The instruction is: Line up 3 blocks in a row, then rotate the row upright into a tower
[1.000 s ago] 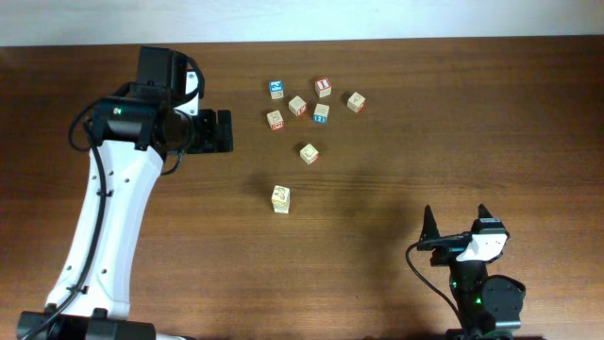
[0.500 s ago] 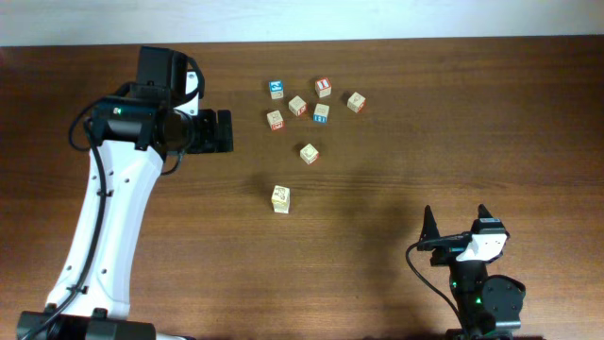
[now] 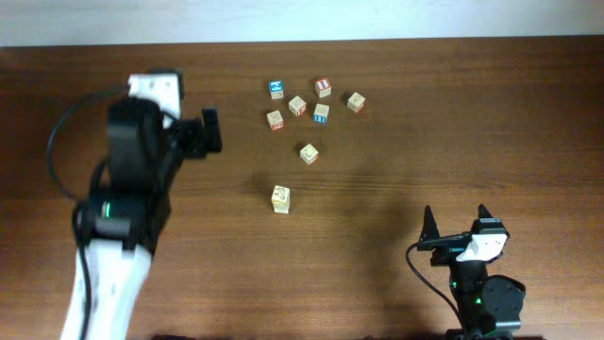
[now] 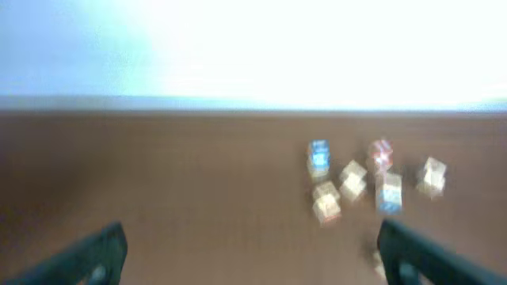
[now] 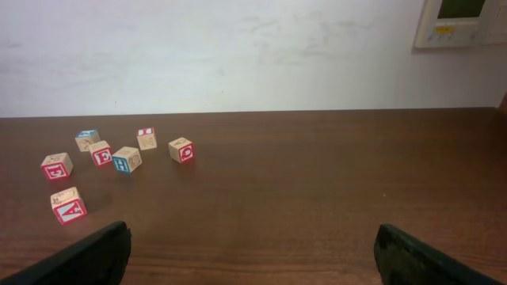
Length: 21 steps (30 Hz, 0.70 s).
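Two blue-printed blocks lie in the far cluster, one at the back left and one in the middle. The yellow-printed block stands alone, nearer the table's middle. My left gripper is open, left of the cluster and touching nothing. Its wrist view is blurred but shows the blue blocks ahead to the right, with the left gripper empty. My right gripper stands open at the front right. Between the right gripper's wide jaws is bare table; the blue blocks lie far left.
Other cubes share the cluster: a red-faced one and tan ones with red print. The table's far edge meets a pale wall. The left arm's white link crosses the front left.
The left arm has swung, its body shifting left and toward the front, and its gripper has drawn slightly left. The blocks and the right arm have not moved.
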### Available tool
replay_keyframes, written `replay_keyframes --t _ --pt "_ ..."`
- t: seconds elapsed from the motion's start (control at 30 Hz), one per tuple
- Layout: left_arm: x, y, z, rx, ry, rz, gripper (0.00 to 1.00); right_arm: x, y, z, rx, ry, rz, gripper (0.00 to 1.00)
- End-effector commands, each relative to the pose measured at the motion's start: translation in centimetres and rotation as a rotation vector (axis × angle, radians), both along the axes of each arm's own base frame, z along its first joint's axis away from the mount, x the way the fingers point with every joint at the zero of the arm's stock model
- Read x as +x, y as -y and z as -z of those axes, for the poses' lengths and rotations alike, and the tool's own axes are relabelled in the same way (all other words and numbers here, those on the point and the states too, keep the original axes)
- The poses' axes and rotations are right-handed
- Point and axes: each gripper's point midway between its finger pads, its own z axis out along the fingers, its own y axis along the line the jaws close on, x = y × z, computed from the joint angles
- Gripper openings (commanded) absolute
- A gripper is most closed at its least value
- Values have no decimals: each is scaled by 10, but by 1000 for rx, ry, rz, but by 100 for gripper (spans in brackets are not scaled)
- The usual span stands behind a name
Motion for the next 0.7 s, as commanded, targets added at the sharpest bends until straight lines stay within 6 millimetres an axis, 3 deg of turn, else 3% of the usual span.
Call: replay_keyframes --t 0.0,0.23,0.43,0.6,0.67 --pt "-40 -21 28 58 114 14 99 0 2 3 -8 -2 8 98" --pt "-108 -37 69 242 350 15 99 0 2 3 -8 -2 8 98" --pt "-126 -40 107 327 470 -8 99 0 2 3 -8 -2 9 98" --pt "-131 -46 129 353 401 -31 99 0 2 3 -8 -2 8 98" --pt "-132 -47 149 349 322 -19 99 0 2 3 -8 -2 8 98"
